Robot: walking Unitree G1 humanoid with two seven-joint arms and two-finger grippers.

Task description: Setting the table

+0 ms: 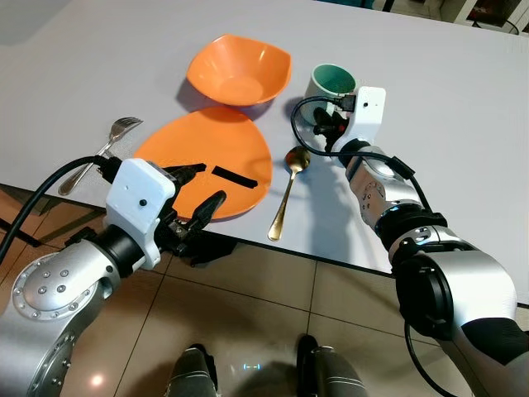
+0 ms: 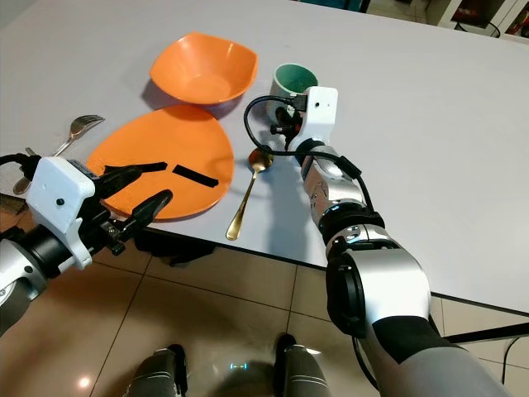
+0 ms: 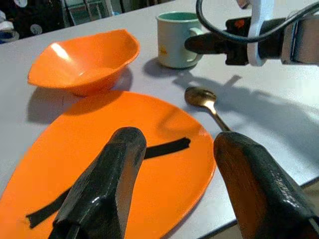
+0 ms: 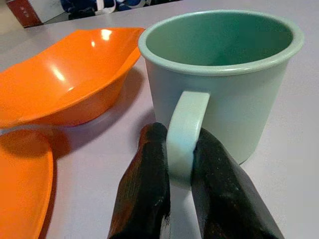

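i have the right claw (image 4: pixel 177 199) pinching the green mug (image 4: pixel 219 74) by its handle on the surface (image 1: pixel 463 107); plate (image 1: pixel 207 157), bowl (image 1: pixel 240 70), fork (image 1: pixel 103 149), spoon (image 1: pixel 287 194) laid; left claw (image 3: pixel 179 194) open, idle.

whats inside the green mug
The mug looks empty: bare green inner wall under the rim. Its bottom is hidden by the near wall. The right hand is closed on its handle.
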